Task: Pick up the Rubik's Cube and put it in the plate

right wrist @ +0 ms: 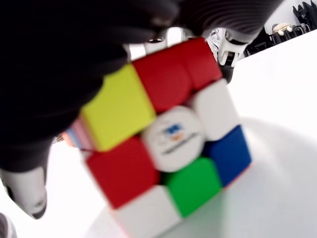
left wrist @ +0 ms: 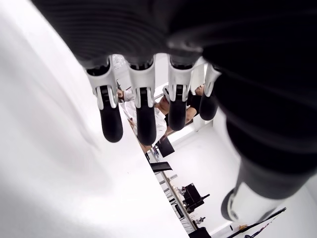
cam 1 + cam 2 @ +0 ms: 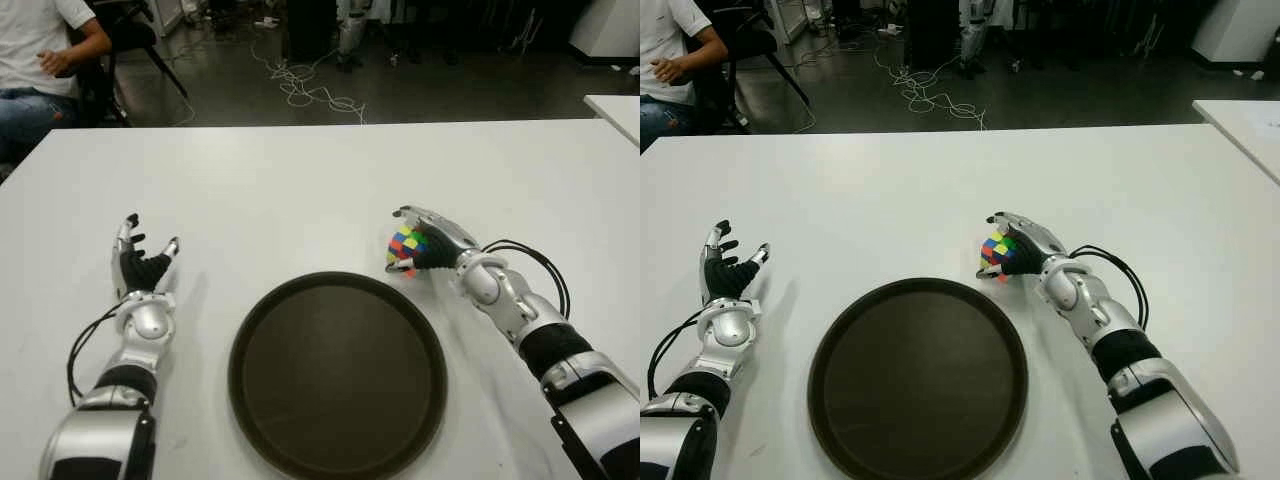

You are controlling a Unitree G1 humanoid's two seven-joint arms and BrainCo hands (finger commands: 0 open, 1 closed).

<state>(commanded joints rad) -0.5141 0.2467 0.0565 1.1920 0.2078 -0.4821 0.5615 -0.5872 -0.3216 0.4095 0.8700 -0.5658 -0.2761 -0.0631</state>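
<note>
The Rubik's Cube (image 3: 405,249) is a scrambled cube with coloured tiles, between the open fingers of my right hand (image 3: 420,240) just past the far right rim of the plate (image 3: 338,372). In the right wrist view the cube (image 1: 168,139) fills the picture, with my palm and open fingers (image 1: 27,191) around it and the white table (image 1: 282,163) close below. The plate is a round dark brown tray near the table's front edge, with nothing in it. My left hand (image 3: 140,262) shows to the left of the plate, fingers spread and pointing up, holding nothing.
A white table (image 3: 300,180) carries everything. A person in a white shirt (image 3: 35,50) sits at the far left behind the table. Cables (image 3: 310,90) lie on the dark floor beyond. Another white table's corner (image 3: 615,110) shows at the right.
</note>
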